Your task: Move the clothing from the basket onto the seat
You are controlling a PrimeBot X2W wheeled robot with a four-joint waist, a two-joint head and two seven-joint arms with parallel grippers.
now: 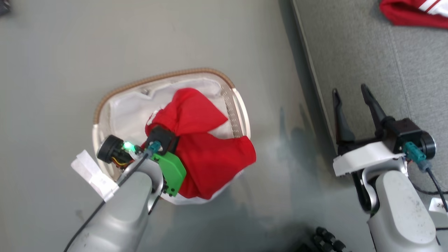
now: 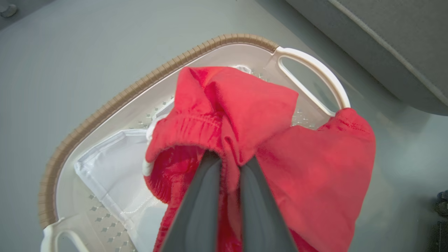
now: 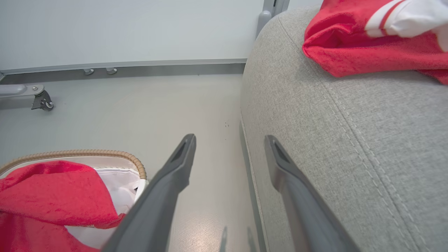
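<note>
A red garment (image 1: 203, 140) bulges out of the white basket (image 1: 101, 108) with the brown rim, one fold hanging over its right handle (image 2: 315, 73). My left gripper (image 2: 229, 168) is shut on a bunch of that red cloth (image 2: 245, 115) over the basket. A second red garment with white stripes (image 1: 413, 12) lies on the grey seat (image 1: 367, 52) at the top right, seen close as red and white cloth (image 3: 367, 38). My right gripper (image 1: 350, 96) stands open with nothing in it, above the seat's left edge (image 3: 252, 115).
A white liner sheet (image 2: 112, 175) lies inside the basket under the red garment. Grey floor (image 1: 140, 35) surrounds the basket. A wheeled metal leg (image 3: 38, 99) stands by the far wall. Black cables (image 1: 434, 185) trail near my right wrist.
</note>
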